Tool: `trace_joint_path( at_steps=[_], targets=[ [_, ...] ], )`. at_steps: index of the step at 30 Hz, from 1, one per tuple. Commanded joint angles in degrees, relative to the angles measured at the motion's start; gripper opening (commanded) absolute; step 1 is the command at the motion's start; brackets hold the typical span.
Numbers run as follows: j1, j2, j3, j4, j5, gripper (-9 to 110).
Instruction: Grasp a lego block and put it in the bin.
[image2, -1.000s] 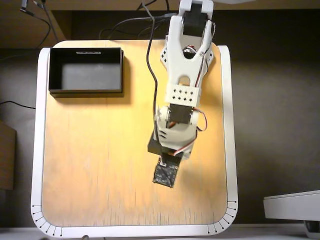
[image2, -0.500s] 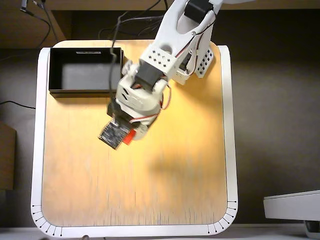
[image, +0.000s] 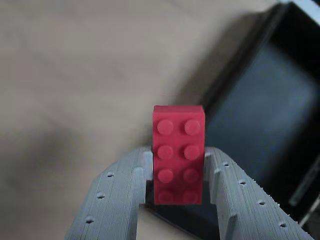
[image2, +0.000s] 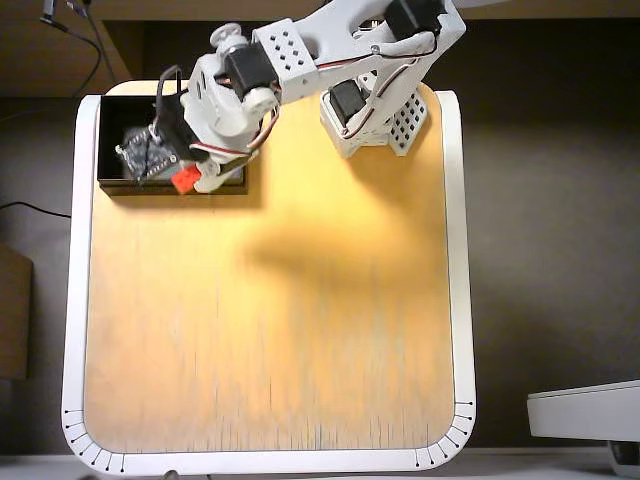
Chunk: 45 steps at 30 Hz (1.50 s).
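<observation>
A second ago I was low over the middle of the pale wooden tabletop (image2: 300, 330). Half a second ago I was partway across, with red already showing at my tip. Now I am at the far left corner in the overhead view, with my white printed arm (image2: 330, 50) folded back towards its base. The carry is close to finished, I judge, and what remains is the release.

My grey ribbed two-finger gripper (image: 179, 172) is closed to the width of the small bright red plastic lego block (image: 178, 154). One finger (image: 125, 185) presses each long side, the studs face the wrist camera, and the far half of the brick sticks out past the tips. The grip looks square and firm.

In the overhead view the brick (image2: 184, 180) sits right at the near wall of the shallow rectangular black bin (image2: 108, 140), and I cannot tell from there whether it is inside that wall or just over it. The wrist view shows the dark floor of the bin (image: 270, 110) to the right of the brick and bare table to the left, so I judge I am over the edge and not yet over the middle.

I would go a little further in before letting go, since a brick dropped on the thin wall could tip out. The bin holds nothing, so there is room inside. The tabletop behind me is clear for backing away.
</observation>
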Motion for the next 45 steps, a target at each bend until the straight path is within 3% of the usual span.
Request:
trace_joint_path(
  at_steps=[1,17,25,33,44,45],
  targets=[
    [5.45,5.36,-9.23,1.58,3.08,0],
    [16.7,3.52,-3.25,3.87,7.91,0],
    [16.96,-0.44,8.35,-12.13,5.36,0],
    [17.31,-10.9,10.11,-21.18,4.57,0],
    [17.75,-17.75,10.2,-25.84,5.71,1],
    [17.75,-17.75,10.2,-25.84,6.33,6]
  ],
)
